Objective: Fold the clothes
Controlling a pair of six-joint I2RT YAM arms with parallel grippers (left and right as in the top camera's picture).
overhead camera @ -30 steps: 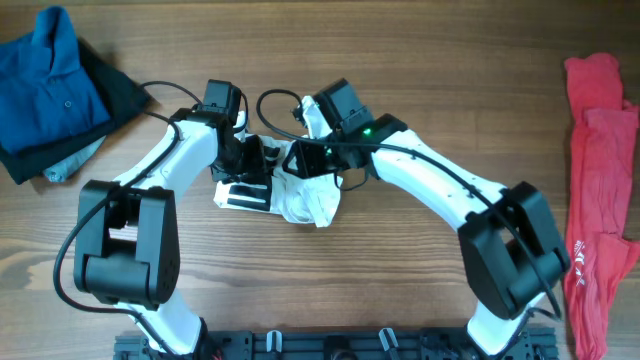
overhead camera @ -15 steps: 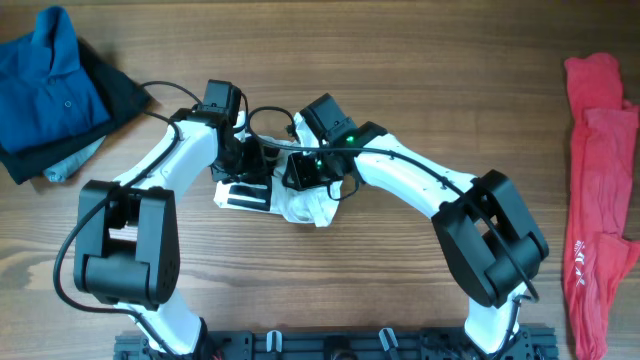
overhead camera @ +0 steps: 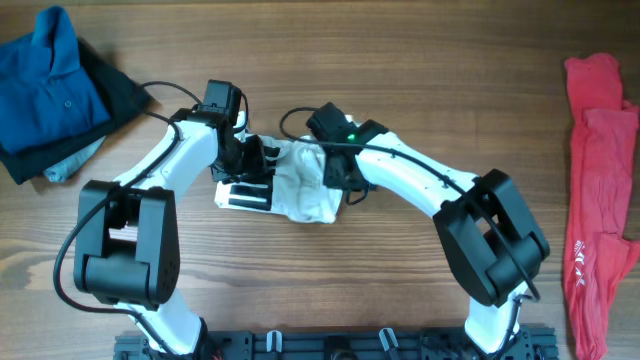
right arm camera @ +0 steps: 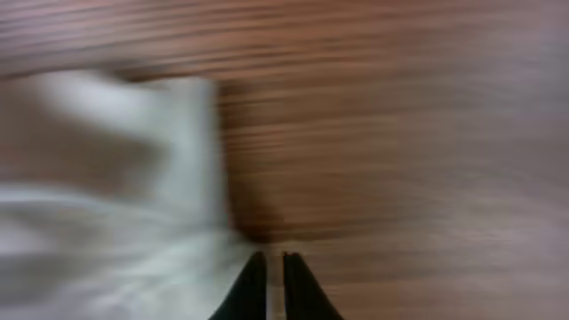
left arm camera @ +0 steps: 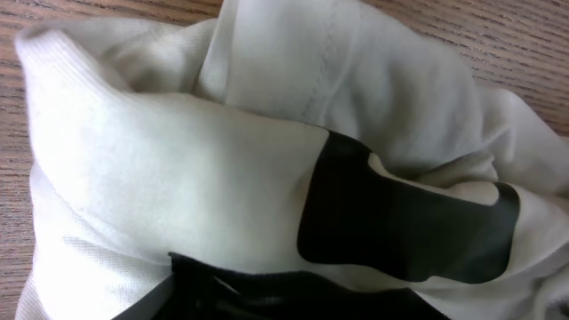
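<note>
White T-shirt (overhead camera: 300,190) with black blocks is lying bunched up in the middle of the counter (overhead camera: 420,60). At its 2 o'clock edge the right jaws are shut just beside the white cloth. At its 9 o'clock side the left jaws are touching it, but I cannot tell if they are gripping. Blue polo (overhead camera: 50,80) is sitting far off at 10 o'clock, red shirts (overhead camera: 595,180) at 3 o'clock.

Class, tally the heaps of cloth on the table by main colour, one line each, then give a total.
white shirt with black print: 1
blue-and-dark heap: 1
red heap: 1
Total: 3
</note>
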